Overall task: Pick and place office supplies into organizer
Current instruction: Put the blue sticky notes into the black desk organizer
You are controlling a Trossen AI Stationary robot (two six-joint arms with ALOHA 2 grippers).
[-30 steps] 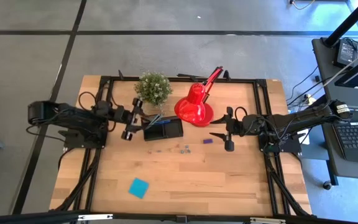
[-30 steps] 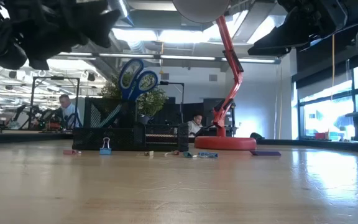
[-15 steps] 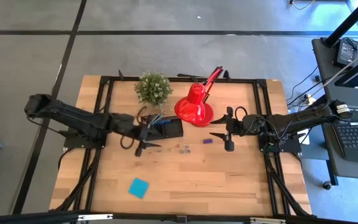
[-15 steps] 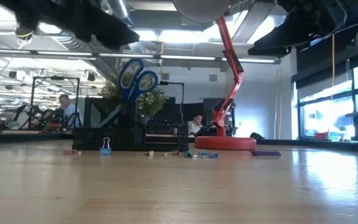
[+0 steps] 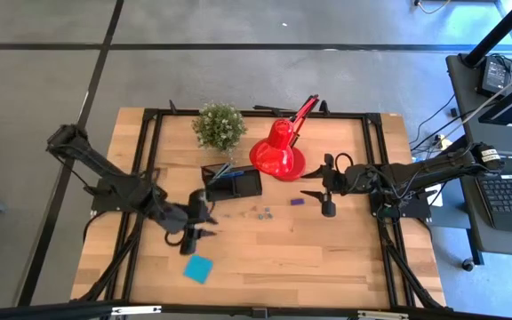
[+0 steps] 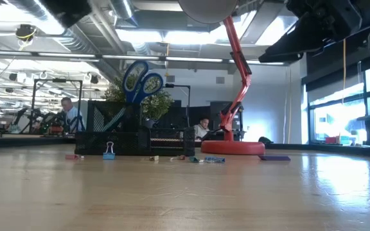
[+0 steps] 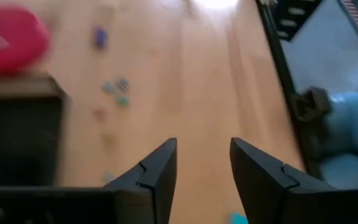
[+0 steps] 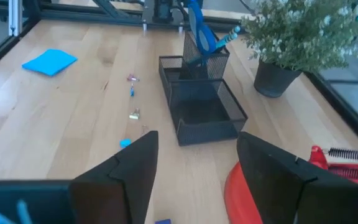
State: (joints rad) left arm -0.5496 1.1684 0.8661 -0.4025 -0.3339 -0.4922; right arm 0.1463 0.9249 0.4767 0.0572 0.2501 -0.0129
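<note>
Dark jointed arms, black wedge-shaped fingers [image 7: 157,177]

Left arm reaches from the table's left edge toward the middle, forearm angled toward the front edge. Left gripper [image 5: 194,228], dark, two-fingered, points right, across the table; jaws parted with a clear gap (seen plainly in the left wrist view) [image 7: 202,163], nothing held. Right arm extends level from the right side; right gripper [image 5: 324,188] jaws spread wide, empty.

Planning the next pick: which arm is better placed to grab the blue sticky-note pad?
Left, probably. The left gripper is open and hovers close to the blue sticky-note pad. The right gripper waits across the table by the red lamp, much farther from the pad.
</note>
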